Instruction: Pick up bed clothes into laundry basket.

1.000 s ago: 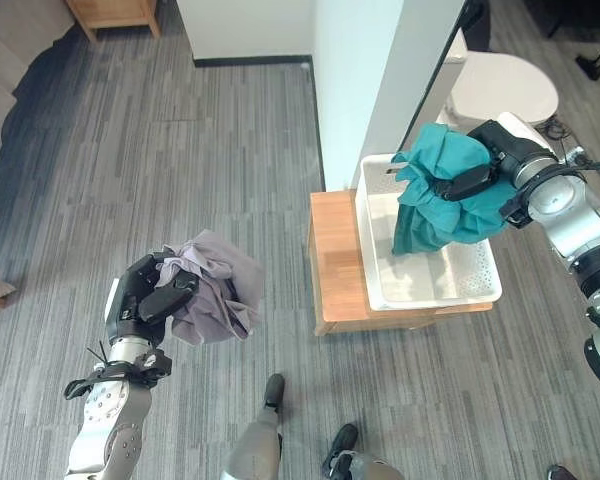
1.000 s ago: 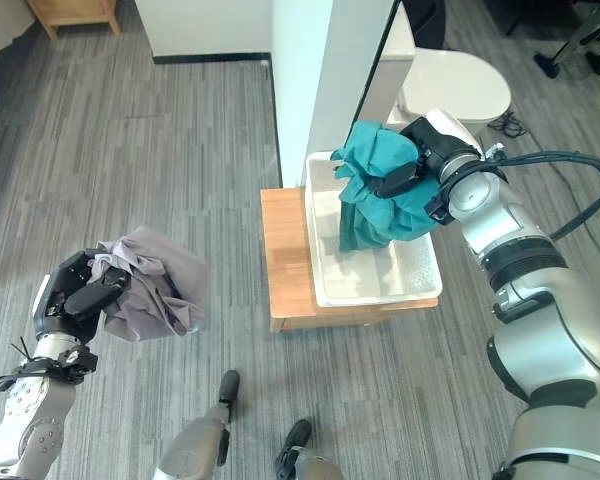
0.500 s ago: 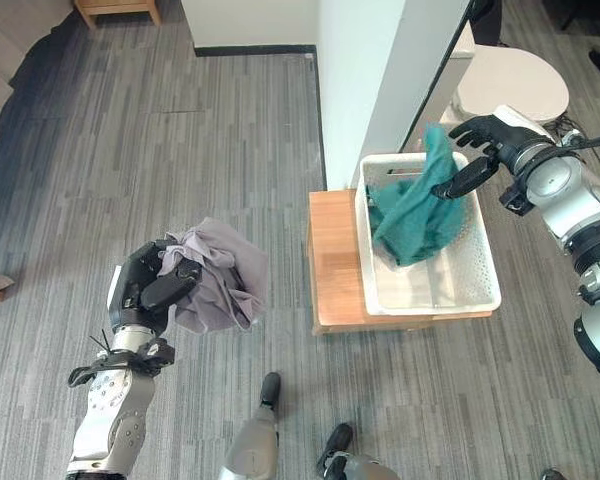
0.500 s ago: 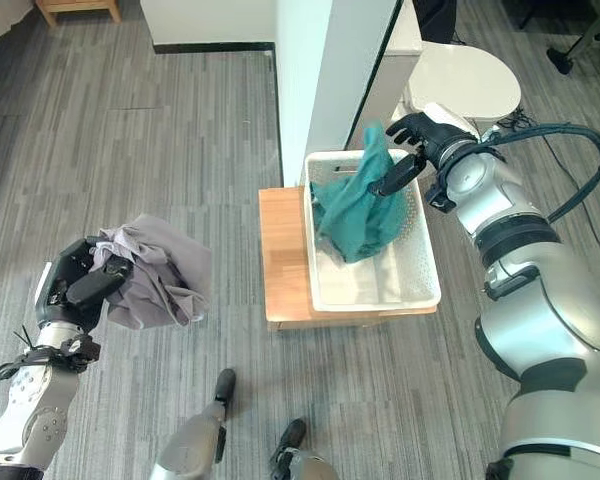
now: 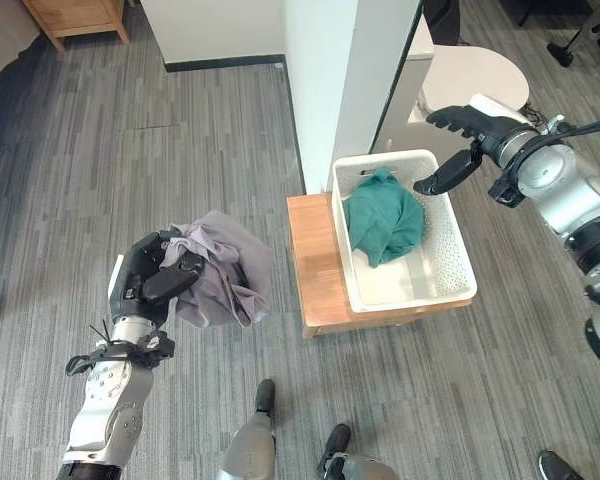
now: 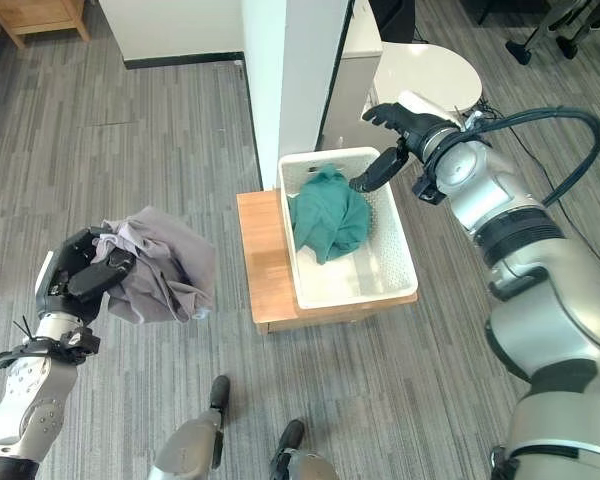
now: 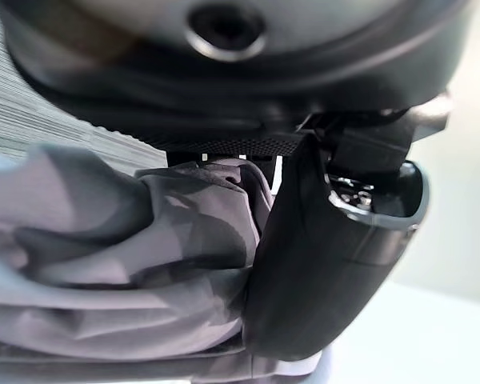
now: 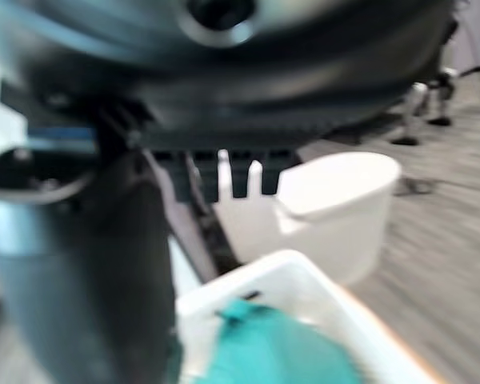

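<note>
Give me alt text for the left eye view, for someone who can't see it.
A teal cloth lies in a white laundry basket on a low wooden stand, the open right robot hand above its far end. The left robot hand grips a grey cloth over the floor.

The right hand is held out on a reaching silver-grey arm above the far right corner of the white laundry basket, fingers straight and spread, thumb pointing down toward the basket. The left hand is raised well to the left of the basket, fingers and thumb curled round a bunched grey cloth.
</note>
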{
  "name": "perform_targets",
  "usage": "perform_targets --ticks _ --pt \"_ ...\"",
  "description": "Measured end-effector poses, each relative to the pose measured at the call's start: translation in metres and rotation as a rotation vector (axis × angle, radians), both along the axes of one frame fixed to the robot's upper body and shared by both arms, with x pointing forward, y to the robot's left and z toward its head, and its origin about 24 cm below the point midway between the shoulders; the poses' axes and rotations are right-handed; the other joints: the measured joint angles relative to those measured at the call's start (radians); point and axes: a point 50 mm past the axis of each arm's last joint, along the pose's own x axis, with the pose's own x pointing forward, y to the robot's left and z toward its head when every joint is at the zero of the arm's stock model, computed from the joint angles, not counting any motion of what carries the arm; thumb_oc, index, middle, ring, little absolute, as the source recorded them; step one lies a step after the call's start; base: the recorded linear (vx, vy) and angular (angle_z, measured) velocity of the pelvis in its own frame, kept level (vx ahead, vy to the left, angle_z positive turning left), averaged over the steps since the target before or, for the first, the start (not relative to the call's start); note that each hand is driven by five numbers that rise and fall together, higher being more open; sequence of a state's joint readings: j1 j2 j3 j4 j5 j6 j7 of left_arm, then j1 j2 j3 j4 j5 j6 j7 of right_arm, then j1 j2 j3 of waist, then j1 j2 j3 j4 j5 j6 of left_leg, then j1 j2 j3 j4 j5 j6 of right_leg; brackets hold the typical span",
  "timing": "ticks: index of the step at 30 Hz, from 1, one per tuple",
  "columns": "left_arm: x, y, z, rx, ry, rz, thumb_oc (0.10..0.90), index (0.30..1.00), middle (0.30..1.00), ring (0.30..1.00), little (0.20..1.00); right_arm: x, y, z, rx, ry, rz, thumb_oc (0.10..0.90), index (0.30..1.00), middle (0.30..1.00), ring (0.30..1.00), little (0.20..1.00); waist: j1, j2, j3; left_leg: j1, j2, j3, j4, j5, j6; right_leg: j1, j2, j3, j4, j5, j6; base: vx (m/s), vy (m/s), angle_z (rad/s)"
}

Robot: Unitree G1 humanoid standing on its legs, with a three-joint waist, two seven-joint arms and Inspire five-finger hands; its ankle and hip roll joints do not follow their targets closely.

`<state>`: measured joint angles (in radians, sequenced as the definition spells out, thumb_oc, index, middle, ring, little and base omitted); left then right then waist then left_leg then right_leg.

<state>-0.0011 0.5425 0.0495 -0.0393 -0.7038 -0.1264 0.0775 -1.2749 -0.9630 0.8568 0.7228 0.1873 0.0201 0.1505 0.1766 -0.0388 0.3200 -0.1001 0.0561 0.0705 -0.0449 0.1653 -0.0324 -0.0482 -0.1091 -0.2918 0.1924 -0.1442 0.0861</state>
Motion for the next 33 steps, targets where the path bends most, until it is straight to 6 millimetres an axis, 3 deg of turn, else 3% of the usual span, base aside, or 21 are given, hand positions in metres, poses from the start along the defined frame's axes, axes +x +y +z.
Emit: perform_targets --ticks 2,3,4,5,8,9,14,16,20,21,23,26,33 --pt "0.006 0.003 0.012 0.040 -0.031 -0.005 0.400 0.300 0.300 0.300 0.300 -0.007 0.007 0.006 0.088 -0.048 0.067 0.800 0.900 0.900 0.900 0.900 -0.007 0.021 0.012 0.021 0.013 0.004 0.002 -0.010 0.018 -0.009 -0.001 0.007 0.022 -0.036 0.047 0.04 0.022 -0.13" --pt "0.011 0.008 0.027 0.100 -0.063 -0.003 0.400 0.300 0.300 0.300 0.300 -0.013 0.015 0.010 0.128 -0.081 0.130 0.800 0.900 0.900 0.900 0.900 -0.025 0.024 0.012 0.024 0.005 0.003 -0.002 -0.010 0.018 0.027 0.001 -0.007 -0.086 0.017 0.016 0.04 0.022 0.01" --pt "0.013 0.010 0.032 0.122 -0.074 -0.002 0.400 0.300 0.300 0.300 0.300 -0.015 0.018 0.010 0.135 -0.088 0.151 0.800 0.900 0.900 0.900 0.900 -0.033 0.028 0.011 0.023 0.003 0.003 -0.005 -0.006 0.018 0.047 0.007 -0.009 -0.109 0.045 0.004 0.06 0.047 -0.07" --pt "0.019 0.014 0.055 0.194 -0.131 -0.011 0.400 0.300 0.300 0.300 0.300 -0.025 0.025 0.001 0.167 -0.095 0.214 0.800 0.900 0.900 0.900 0.900 -0.053 0.046 0.008 0.041 0.009 0.002 -0.012 -0.001 0.014 0.069 0.013 -0.001 -0.133 0.064 -0.004 0.08 0.064 -0.03" --pt "0.027 0.023 0.096 0.325 -0.214 -0.010 0.400 0.300 0.300 0.300 0.300 -0.054 0.023 -0.034 0.322 -0.080 0.291 0.800 0.900 0.900 0.900 0.900 -0.092 0.056 0.005 0.066 0.000 0.024 -0.013 0.000 0.012 0.085 0.003 0.005 -0.124 0.063 -0.002 0.06 0.039 -0.07" --pt "0.032 0.027 0.109 0.341 -0.254 0.008 0.400 0.300 0.300 0.300 0.300 -0.063 0.019 -0.052 0.364 -0.038 0.293 0.800 0.900 0.900 0.900 0.900 -0.105 0.068 -0.001 0.075 -0.009 0.031 -0.015 0.000 0.013 0.092 -0.005 0.019 -0.127 0.064 -0.001 0.05 0.016 -0.21" --pt "0.045 0.030 0.146 0.404 -0.327 0.011 0.400 0.300 0.300 0.300 0.300 -0.085 -0.017 -0.096 0.506 0.054 0.163 0.800 0.900 0.900 0.900 0.900 -0.197 0.102 -0.022 0.098 -0.024 0.037 -0.033 0.000 0.012 0.105 -0.019 0.040 -0.144 0.077 0.016 0.02 -0.001 -0.10" --pt "0.057 0.026 0.159 0.460 -0.320 -0.016 0.400 0.300 0.300 0.300 0.300 -0.102 -0.039 -0.119 0.621 0.058 0.069 0.800 0.900 0.900 0.900 0.900 -0.210 0.105 -0.024 0.110 -0.023 0.056 -0.034 0.000 0.012 0.107 -0.019 0.053 -0.147 0.084 0.019 0.02 0.001 -0.20" --pt "0.063 0.035 0.160 0.444 -0.289 0.012 0.400 0.300 0.300 0.300 0.300 -0.115 -0.046 -0.154 0.703 0.136 -0.017 0.800 0.900 0.900 0.900 0.900 -0.274 0.126 -0.038 0.118 -0.020 0.081 -0.040 0.000 0.012 0.100 -0.017 0.081 -0.155 0.098 0.008 0.02 -0.004 -0.24" --pt "0.066 0.032 0.161 0.471 -0.274 -0.015 0.400 0.300 0.300 0.300 0.300 -0.121 -0.045 -0.166 0.745 0.150 -0.033 0.800 0.900 0.900 0.900 0.900 -0.307 0.125 -0.043 0.126 -0.018 0.089 -0.041 0.007 0.002 0.107 -0.014 0.094 -0.180 0.109 0.015 0.03 -0.017 -0.36" --pt "0.078 0.030 0.167 0.594 -0.195 -0.060 0.400 0.300 0.300 0.300 0.300 -0.138 -0.040 -0.193 0.940 0.114 -0.074 0.800 0.900 0.900 0.900 0.900 -0.304 0.122 -0.065 0.132 -0.016 0.116 -0.042 0.010 -0.003 0.108 -0.012 0.107 -0.178 0.112 0.015 0.00 -0.006 -0.31" --pt "0.085 0.023 0.176 0.614 -0.205 -0.089 0.400 0.300 0.300 0.300 0.300 -0.152 -0.038 -0.218 0.926 0.247 -0.104 0.800 0.900 0.900 0.900 0.900 -0.344 0.133 -0.074 0.136 -0.019 0.129 -0.042 0.010 -0.003 0.101 -0.016 0.129 -0.181 0.122 0.013 0.00 0.003 -0.24" --pt "0.101 0.021 0.189 0.672 -0.167 -0.096 0.400 0.300 0.300 0.300 0.300 -0.162 -0.032 -0.234 0.967 0.299 -0.119 0.800 0.900 0.900 0.900 0.900 -0.392 0.147 -0.084 0.127 -0.016 0.149 -0.042 0.010 -0.003 0.070 -0.014 0.159 -0.172 0.134 0.012 0.00 0.012 -0.12"
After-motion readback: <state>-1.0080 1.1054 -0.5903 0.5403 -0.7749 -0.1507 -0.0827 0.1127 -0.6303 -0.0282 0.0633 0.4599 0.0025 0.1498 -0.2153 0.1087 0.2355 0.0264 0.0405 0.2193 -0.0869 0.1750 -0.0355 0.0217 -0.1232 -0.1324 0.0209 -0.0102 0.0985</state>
